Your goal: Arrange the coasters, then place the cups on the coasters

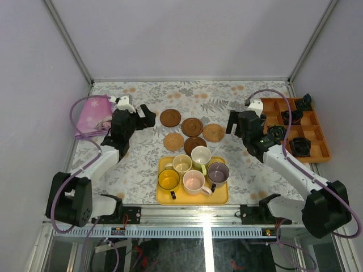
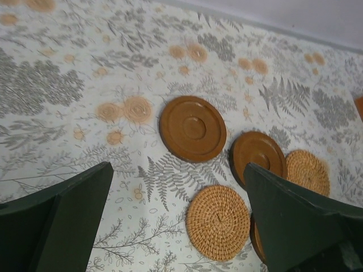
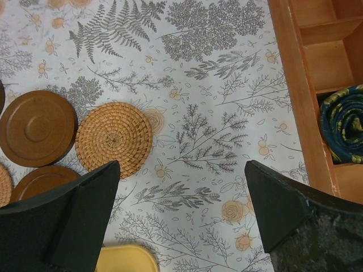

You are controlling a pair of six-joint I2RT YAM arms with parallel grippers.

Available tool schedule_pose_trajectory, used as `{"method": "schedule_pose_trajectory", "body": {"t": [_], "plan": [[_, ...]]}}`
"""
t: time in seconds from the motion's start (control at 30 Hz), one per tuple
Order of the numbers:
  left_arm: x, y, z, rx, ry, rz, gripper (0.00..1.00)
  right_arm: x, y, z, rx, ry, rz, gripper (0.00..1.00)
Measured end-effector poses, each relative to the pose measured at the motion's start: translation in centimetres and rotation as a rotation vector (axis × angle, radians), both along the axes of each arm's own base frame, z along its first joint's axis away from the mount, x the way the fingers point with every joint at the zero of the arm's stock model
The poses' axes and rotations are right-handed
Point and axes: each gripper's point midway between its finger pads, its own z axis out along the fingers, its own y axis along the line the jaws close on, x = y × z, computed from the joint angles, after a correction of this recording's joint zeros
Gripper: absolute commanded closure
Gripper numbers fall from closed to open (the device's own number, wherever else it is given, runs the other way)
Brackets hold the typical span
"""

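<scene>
Five coasters lie in a loose cluster mid-table: three dark brown [image 1: 170, 118] [image 1: 191, 127] [image 1: 194, 145] and two woven tan [image 1: 173, 141] [image 1: 214, 132]. In front of them a yellow tray [image 1: 220, 196] holds the cups: cream [image 1: 182, 164], pale green [image 1: 201, 155], purple-grey [image 1: 218, 171], yellow [image 1: 168, 179] and pink [image 1: 194, 182]. My left gripper [image 1: 148, 118] hovers open just left of the cluster; its wrist view has a tan coaster [image 2: 218, 222] between the fingers of the left gripper [image 2: 177, 165]. My right gripper [image 1: 231, 122] [image 3: 182, 162] is open over bare cloth, right of a tan coaster [image 3: 114, 139].
An orange compartment box [image 1: 271, 106] [image 3: 300, 102] with small black objects stands at the right edge, close behind the right arm. A pink cloth item [image 1: 93, 113] lies at the far left. The tray's corner [image 3: 127, 259] sits just below the right gripper.
</scene>
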Motion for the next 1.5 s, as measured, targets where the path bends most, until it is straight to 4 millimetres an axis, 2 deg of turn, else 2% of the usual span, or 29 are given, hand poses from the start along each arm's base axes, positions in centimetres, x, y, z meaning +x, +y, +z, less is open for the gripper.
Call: {"method": "schedule_pose_trajectory", "body": {"t": [0.17, 0.47, 0.67, 0.83, 0.9, 1.0, 1.07, 1.13, 1.27, 1.3, 1.4, 1.5], "plan": [[0.0, -1.2, -2.2, -0.01, 0.06, -0.061, 0.0, 0.5, 0.4, -1.0, -0.008, 0.03, 0.007, 0.01], [-0.1, -1.5, -0.8, -0.029, 0.005, -0.079, 0.0, 0.3, 1.3, -1.5, 0.001, 0.059, 0.067, 0.01], [0.0, -0.7, -0.4, -0.019, -0.008, -0.034, 0.0, 0.7, 2.0, -1.5, -0.032, 0.093, 0.119, 0.01], [0.3, 0.0, -0.6, 0.007, 0.024, 0.004, 0.0, 1.7, 1.8, -1.2, -0.064, 0.113, 0.094, 0.02], [0.5, 0.0, -0.8, 0.011, 0.034, 0.003, 0.0, 2.2, 1.7, -1.6, -0.084, 0.137, 0.082, 0.36], [0.6, -0.1, -1.5, 0.015, 0.056, 0.002, 0.0, 3.0, 2.0, -2.7, -0.111, 0.186, 0.08, 0.6], [0.5, -0.1, -2.3, 0.018, 0.077, -0.002, 0.09, 3.1, 2.1, -3.3, -0.114, 0.204, 0.079, 0.78], [0.4, -0.3, -3.0, 0.021, 0.101, -0.014, 0.32, 3.1, 2.2, -3.5, -0.108, 0.208, 0.078, 0.97], [0.1, -1.0, -4.6, 0.023, 0.147, -0.054, 0.89, 3.5, 2.9, -3.3, -0.078, 0.186, 0.099, 1.0], [0.0, -1.3, -4.9, 0.017, 0.158, -0.069, 0.99, 3.4, 3.2, -3.4, -0.069, 0.187, 0.11, 1.0], [-0.4, -2.5, -6.3, 0.005, 0.196, -0.129, 1.0, 3.3, 4.0, -3.8, -0.041, 0.193, 0.154, 1.0], [-1.1, -4.0, -8.7, -0.011, 0.266, -0.203, 1.0, 3.3, 4.9, -4.2, -0.018, 0.205, 0.193, 1.0]]}}
